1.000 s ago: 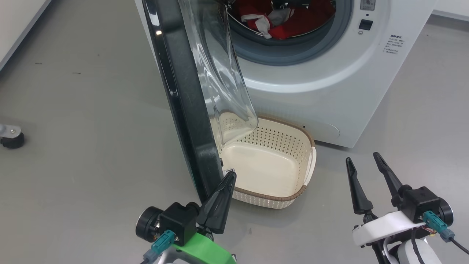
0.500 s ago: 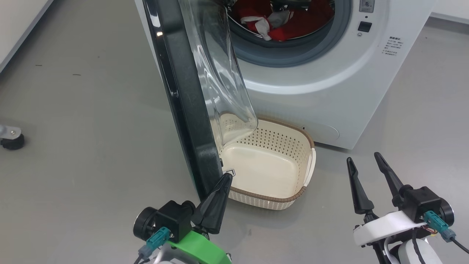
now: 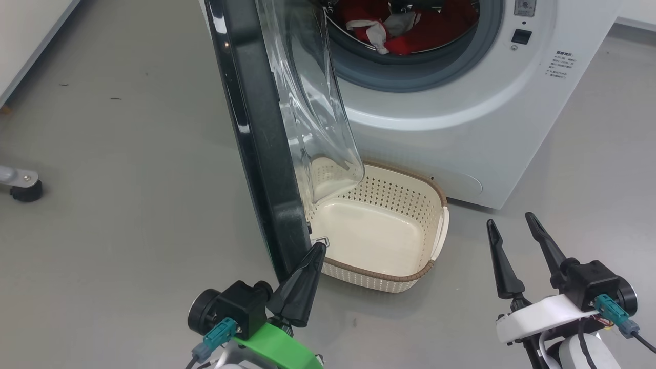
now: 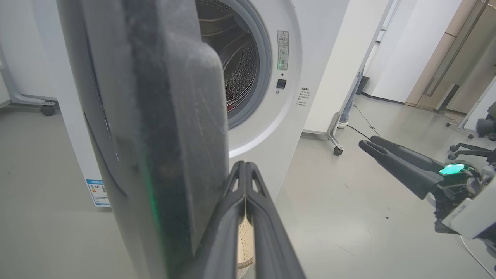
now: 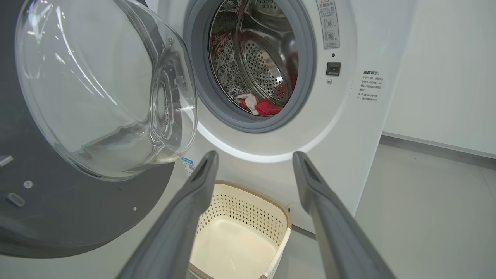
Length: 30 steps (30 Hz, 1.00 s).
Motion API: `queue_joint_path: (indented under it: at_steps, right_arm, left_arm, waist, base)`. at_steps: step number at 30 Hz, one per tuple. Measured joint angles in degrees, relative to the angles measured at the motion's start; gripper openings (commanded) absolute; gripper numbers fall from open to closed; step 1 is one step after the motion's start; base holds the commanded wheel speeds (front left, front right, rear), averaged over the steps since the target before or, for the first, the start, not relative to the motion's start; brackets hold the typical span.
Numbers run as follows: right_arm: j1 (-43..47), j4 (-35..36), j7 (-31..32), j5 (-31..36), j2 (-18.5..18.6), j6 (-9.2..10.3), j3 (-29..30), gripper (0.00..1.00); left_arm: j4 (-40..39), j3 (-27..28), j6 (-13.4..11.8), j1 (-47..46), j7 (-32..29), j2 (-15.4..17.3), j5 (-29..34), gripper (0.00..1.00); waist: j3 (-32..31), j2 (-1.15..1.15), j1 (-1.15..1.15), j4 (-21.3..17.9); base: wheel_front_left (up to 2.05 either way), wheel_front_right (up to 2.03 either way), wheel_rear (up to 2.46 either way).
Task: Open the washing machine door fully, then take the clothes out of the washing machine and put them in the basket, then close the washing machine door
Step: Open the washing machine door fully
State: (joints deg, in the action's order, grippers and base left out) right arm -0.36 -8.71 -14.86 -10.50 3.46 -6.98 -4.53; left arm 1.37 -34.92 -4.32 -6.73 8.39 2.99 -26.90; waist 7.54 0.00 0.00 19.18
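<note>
In front of the washing machine [image 3: 461, 118], the washing machine door [image 3: 256, 128] is standing open and is swinging out toward the robot. The head view is showing its black rim almost edge-on, with the clear glass bowl bulging to the robot's right. Inside the steel drum [image 5: 267, 58], the clothes [image 3: 410, 31] are lying low at the front of the opening, red fabric with a white piece among it. The basket [image 3: 394, 274] is sitting on the grey floor [image 3: 128, 205] just beside the base of the machine, below the opening, and its cream bottom is showing bare. The lower part of the glass bowl is hanging over the basket's left end.

The left gripper [image 3: 319, 248] is pointing up at the lower edge of the door with its two fingers pressed together. Its tip is lying just beside the black rim, but it is not possible to tell if it is touching. The right gripper [image 3: 510, 219] is hovering to the right of the basket, well apart from the door, with its fingers spread. A small black caster [image 3: 24, 192] is standing on the floor far to the left.
</note>
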Motion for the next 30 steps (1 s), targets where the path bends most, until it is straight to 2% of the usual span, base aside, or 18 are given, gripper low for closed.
queue_joint_path:
  at_steps: [11,30]
  right_arm:
    - [0.0,0.3,0.0,0.2,0.0,0.0,0.4,1.0]
    - [0.0,0.7,0.0,0.6,0.1,-0.01,0.7,1.0]
  left_arm:
    - [0.3,3.9,-1.4,1.9,1.5,-0.1,-0.1,0.0]
    - [1.7,13.2,-1.9,3.6,4.0,-0.1,-0.7,0.0]
  waist:
    - [0.6,0.0,0.0,1.2]
    - [1.5,0.0,0.0,2.2]
  base:
    - [0.0,0.0,0.0]
    - [0.0,0.0,0.0]
